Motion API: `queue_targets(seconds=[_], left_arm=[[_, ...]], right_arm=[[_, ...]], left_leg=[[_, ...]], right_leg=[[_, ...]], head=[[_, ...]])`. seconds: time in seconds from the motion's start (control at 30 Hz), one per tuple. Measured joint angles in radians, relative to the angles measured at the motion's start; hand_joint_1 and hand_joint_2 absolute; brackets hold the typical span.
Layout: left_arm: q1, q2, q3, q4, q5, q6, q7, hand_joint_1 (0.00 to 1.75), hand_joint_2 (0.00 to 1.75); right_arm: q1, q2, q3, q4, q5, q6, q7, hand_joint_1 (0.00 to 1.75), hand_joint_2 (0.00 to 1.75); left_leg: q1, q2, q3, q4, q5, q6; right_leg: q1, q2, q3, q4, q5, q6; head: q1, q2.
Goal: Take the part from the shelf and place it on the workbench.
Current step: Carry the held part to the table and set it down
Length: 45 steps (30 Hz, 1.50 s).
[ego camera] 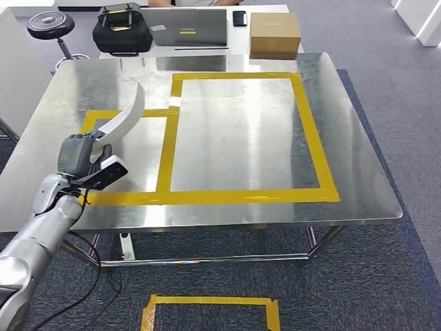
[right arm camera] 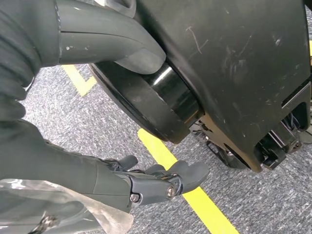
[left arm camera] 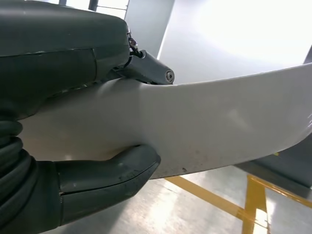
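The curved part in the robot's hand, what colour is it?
White part, clearest in the left wrist view.

Left hand [ego camera: 85,157] up over the near-left corner of the steel workbench [ego camera: 359,179], gripping the white curved part [ego camera: 126,116], which sweeps up and away from the fingers. Right beneath the hand runs the yellow tape outline [ego camera: 244,195]. Far beyond it, a black bag [ego camera: 122,31], a laptop [ego camera: 187,27], a cardboard box [ego camera: 274,34].
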State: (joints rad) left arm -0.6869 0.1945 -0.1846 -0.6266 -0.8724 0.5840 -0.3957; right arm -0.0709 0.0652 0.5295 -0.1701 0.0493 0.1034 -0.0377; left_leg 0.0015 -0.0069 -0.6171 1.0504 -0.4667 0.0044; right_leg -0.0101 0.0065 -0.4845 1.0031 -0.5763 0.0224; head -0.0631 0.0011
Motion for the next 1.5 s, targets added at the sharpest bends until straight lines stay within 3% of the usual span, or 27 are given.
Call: queue_targets(seconds=[0.03,0.17,0.2,0.33,0.87,1.03,1.1,1.17,1.2,1.23,1.27,1.3,1.33,1.4,1.5], left_arm=[[0.0,-0.005,-0.003,0.004,0.002,0.0,-0.008,1.75,1.75],[0.0,-0.028,-0.027,0.009,-0.008,-0.003,-0.026,0.0,1.75],[0.0,-0.033,-0.035,0.008,-0.014,-0.003,-0.023,0.0,1.75],[0.001,-0.049,-0.066,0.007,-0.038,0.002,-0.002,0.0,0.0],[0.069,-0.069,-0.093,-0.117,0.057,0.034,-0.041,0.0,0.0],[0.146,-0.077,-0.076,-0.242,0.194,0.036,-0.093,0.0,0.0],[0.217,-0.092,-0.06,-0.358,0.304,0.021,-0.125,0.0,0.0],[0.304,-0.113,-0.043,-0.487,0.422,-0.006,-0.158,0.0,0.0],[0.349,-0.123,-0.036,-0.549,0.473,-0.021,-0.171,0.0,0.0],[0.396,-0.134,-0.031,-0.613,0.517,-0.036,-0.183,0.0,0.0],[0.438,-0.144,-0.028,-0.674,0.552,-0.049,-0.194,0.0,0.0],[0.476,-0.153,-0.027,-0.731,0.583,-0.06,-0.203,0.0,0.0],[0.512,-0.161,-0.026,-0.783,0.61,-0.069,-0.213,0.0,0.0],[0.577,-0.174,-0.023,-0.878,0.661,-0.075,-0.232,0.0,0.0],[0.68,-0.196,-0.018,-1.004,0.715,-0.065,-0.256,0.0,0.0]], right_arm=[[0.0,0.0,0.0,0.0,0.0,0.0,0.001,0.0,1.75],[0.0,0.0,0.0,0.0,0.002,0.002,0.004,0.0,0.0],[0.0,0.0,0.0,0.0,0.003,0.002,0.006,0.0,0.0],[0.004,-0.001,0.001,0.0,0.004,0.002,0.008,0.0,0.0],[0.018,-0.001,0.008,0.0,0.001,-0.009,0.004,0.0,0.0],[0.02,0.001,0.008,0.0,-0.011,-0.015,0.004,0.0,0.0],[0.021,0.001,0.007,0.0,-0.019,-0.021,0.005,0.0,0.0],[0.024,0.001,0.005,0.0,-0.029,-0.029,0.008,0.0,0.0],[0.025,0.001,0.003,0.0,-0.033,-0.032,0.01,0.0,0.0],[0.026,0.001,0.0,0.0,-0.037,-0.034,0.011,0.0,0.0],[0.027,0.001,-0.004,0.0,-0.041,-0.035,0.012,0.0,0.0],[0.027,0.001,-0.007,0.0,-0.043,-0.036,0.014,0.0,0.0],[0.028,0.001,-0.01,0.0,-0.046,-0.038,0.017,0.0,0.0],[0.031,0.006,-0.014,0.0,-0.053,-0.043,0.02,0.0,0.0],[0.04,0.01,-0.025,0.0,-0.068,-0.053,0.018,0.0,0.0]], left_leg=[[0.0,0.0,0.0,0.0,0.0,0.0],[0.0,0.0,0.0,0.0,0.0,0.0],[0.0,0.0,0.0,0.0,0.0,0.0],[0.0,0.0,0.0,0.0,0.0,0.0],[-0.001,0.0,0.0,0.002,-0.001,0.001],[-0.006,0.003,0.008,-0.013,0.005,0.025],[-0.001,0.009,0.022,-0.041,0.018,0.036],[0.003,0.014,0.028,-0.051,0.021,0.04],[0.003,0.015,0.027,-0.051,0.021,0.04],[0.004,0.016,0.027,-0.05,0.02,0.039],[0.006,0.016,0.027,-0.049,0.018,0.037],[0.009,0.016,0.027,-0.045,0.016,0.034],[0.013,0.015,0.026,-0.039,0.012,0.028],[0.013,0.012,0.019,-0.022,0.005,0.012],[0.008,0.01,0.009,-0.005,0.008,-0.004]], right_leg=[[0.0,0.0,0.0,0.0,0.0,0.0],[0.0,0.0,0.0,0.0,0.0,0.0],[0.0,0.0,0.0,0.0,0.0,0.0],[0.0,0.001,0.0,0.0,0.0,0.0],[-0.001,0.0,0.001,-0.001,0.001,0.001],[-0.006,0.001,0.004,-0.011,0.004,0.017],[-0.004,0.001,-0.016,0.031,-0.029,0.021],[-0.005,0.0,-0.075,0.147,-0.086,0.024],[-0.007,-0.001,-0.107,0.207,-0.104,0.027],[-0.01,-0.001,-0.13,0.243,-0.104,0.032],[-0.014,-0.002,-0.136,0.244,-0.084,0.037],[-0.018,-0.003,-0.124,0.207,-0.047,0.043],[-0.023,-0.005,-0.099,0.145,-0.008,0.05],[-0.027,-0.003,-0.05,0.047,0.033,0.056],[-0.025,0.003,-0.045,0.034,0.03,0.034]], head=[[0.0,0.0],[0.0,0.0],[0.0,0.0],[0.0,0.0],[0.0,0.0],[-0.001,0.0],[0.002,0.0],[0.004,0.0],[0.004,0.0],[0.004,0.0],[0.004,0.0],[0.004,0.0],[0.004,0.0],[0.01,0.0],[0.009,0.0]])
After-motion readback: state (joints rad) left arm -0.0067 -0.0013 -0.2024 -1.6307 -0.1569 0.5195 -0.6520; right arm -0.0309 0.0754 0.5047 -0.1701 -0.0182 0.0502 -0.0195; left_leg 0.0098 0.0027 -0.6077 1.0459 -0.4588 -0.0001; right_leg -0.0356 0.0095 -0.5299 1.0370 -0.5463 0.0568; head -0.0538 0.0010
